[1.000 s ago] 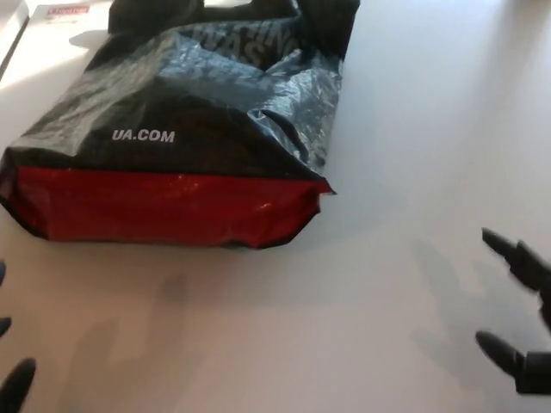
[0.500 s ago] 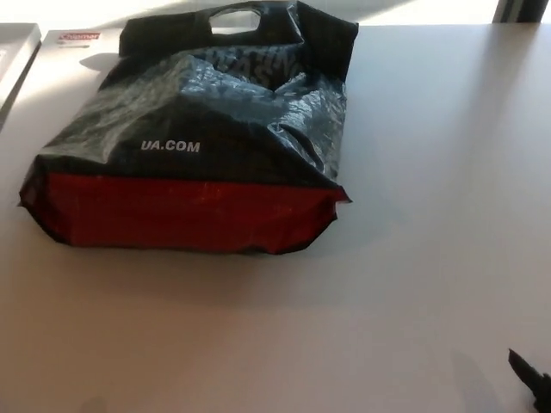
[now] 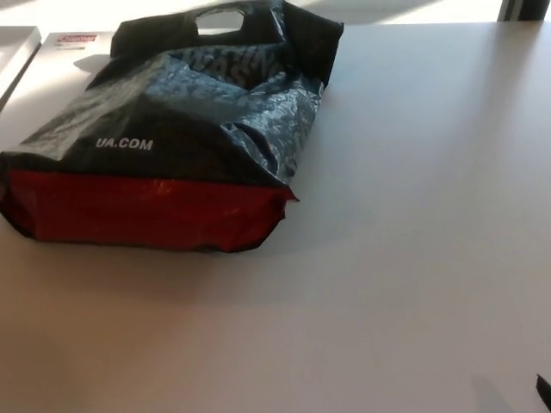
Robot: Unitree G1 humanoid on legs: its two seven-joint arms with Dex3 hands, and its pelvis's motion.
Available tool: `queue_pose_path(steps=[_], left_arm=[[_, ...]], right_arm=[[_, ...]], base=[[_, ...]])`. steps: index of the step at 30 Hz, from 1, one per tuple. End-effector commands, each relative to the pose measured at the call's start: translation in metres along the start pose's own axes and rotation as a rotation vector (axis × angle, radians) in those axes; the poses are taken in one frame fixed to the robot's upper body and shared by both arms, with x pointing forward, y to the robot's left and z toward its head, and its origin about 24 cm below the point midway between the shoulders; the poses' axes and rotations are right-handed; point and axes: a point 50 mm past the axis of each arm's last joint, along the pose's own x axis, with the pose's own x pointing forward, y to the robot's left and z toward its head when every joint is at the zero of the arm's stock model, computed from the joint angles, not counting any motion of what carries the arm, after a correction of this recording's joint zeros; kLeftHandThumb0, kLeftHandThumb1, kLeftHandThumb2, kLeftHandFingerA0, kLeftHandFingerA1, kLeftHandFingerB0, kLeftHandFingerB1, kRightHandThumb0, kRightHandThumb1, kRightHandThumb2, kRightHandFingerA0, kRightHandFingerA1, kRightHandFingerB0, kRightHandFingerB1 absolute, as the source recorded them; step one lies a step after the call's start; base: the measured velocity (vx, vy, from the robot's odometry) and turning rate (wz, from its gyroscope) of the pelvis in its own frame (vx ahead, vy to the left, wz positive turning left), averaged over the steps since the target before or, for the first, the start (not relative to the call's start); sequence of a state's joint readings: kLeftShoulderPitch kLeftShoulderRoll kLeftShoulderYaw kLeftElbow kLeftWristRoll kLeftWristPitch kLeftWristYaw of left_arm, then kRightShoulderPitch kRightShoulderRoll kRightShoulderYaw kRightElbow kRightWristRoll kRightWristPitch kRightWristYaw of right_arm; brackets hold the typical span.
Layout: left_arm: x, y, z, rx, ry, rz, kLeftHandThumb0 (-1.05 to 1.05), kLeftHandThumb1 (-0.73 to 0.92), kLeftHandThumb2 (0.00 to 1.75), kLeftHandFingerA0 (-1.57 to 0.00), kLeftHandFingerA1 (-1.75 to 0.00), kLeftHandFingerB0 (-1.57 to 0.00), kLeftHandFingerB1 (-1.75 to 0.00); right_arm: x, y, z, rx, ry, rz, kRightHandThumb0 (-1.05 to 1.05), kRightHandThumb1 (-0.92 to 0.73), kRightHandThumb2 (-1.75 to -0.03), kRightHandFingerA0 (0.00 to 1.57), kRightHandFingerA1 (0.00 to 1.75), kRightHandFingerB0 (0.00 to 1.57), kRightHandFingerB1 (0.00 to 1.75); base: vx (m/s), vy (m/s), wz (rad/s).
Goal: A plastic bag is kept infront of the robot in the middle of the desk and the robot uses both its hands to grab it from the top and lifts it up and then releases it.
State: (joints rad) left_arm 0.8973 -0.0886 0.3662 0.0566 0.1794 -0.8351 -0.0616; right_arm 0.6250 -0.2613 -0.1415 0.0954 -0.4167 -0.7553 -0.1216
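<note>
From the head view, the plastic bag [image 3: 172, 129] lies flat on the desk [image 3: 413, 215], toward the left and far part of the surface; its near end is a broad red band [image 3: 142, 211] running left to right, and above that the black film is crumpled and catches the light in grey patches; white lettering reading UA.COM [image 3: 124, 144] sits on the black part just above the red band, toward the left; the cut-out handle [image 3: 219, 18] is at the far end, near the top edge of the picture, with the pale desk showing through the slot.

The bag's left near corner reaches the left edge of the picture; its right side slants from the far handle down to the near right corner of the red band; to the right of it the desk is a plain pale surface, brightly lit along the far edge.

Far left, beyond the bag, a white sheet with a small red label [image 3: 73, 39] lies on the desk, and beside it the edge of a pale flat object [image 3: 13, 52] shows at the picture's left border.

Of the robot only a dark sliver of the right hand [image 3: 544, 391] shows at the near right corner, well apart from the bag, touching nothing visible; whether its fingers are spread or closed I cannot tell; the left hand does not appear.
</note>
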Motion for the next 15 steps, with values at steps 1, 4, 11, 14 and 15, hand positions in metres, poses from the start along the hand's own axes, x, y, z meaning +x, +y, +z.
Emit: queue_pose_path(steps=[1,4,11,14,15], left_arm=[[-0.041,0.016,0.034,0.023,-0.443,0.197,-0.58,0.92,0.75,-0.12,-0.36,-0.05,-0.15],[-0.04,0.017,0.032,0.033,-0.442,0.197,-0.61,0.92,0.73,-0.15,-0.37,-0.06,-0.17],[-0.036,0.014,0.026,0.003,-0.404,0.179,-0.63,0.92,0.72,-0.17,-0.37,-0.08,-0.19],[-0.034,0.014,0.025,-0.003,-0.404,0.186,-0.63,0.92,0.72,-0.17,-0.38,-0.08,-0.21],[-0.033,0.014,0.024,-0.012,-0.398,0.191,-0.33,0.63,1.16,-0.01,-0.49,0.0,-0.49]], right_arm=[[-0.031,-0.001,0.029,-0.05,-0.341,-0.091,-0.8,-0.7,-1.03,0.01,0.21,0.0,0.12],[-0.028,0.001,0.027,-0.02,-0.333,-0.097,-0.76,-0.62,-0.96,0.01,0.19,0.0,0.12],[-0.021,0.003,0.021,0.04,-0.282,-0.132,-0.68,-0.74,-0.67,0.11,0.34,0.06,0.12],[-0.019,0.003,0.017,0.038,-0.282,-0.145,-0.66,-0.78,-0.63,0.13,0.34,0.0,0.21],[-0.019,0.005,0.014,0.068,-0.264,-0.149,-0.66,-0.74,-0.66,0.14,0.32,0.07,0.14]], base=[[0.0,0.0,0.0],[0.04,0.049,-0.07],[0.03,0.201,-0.1],[0.01,0.047,0.02],[0.0,0.0,0.0]])
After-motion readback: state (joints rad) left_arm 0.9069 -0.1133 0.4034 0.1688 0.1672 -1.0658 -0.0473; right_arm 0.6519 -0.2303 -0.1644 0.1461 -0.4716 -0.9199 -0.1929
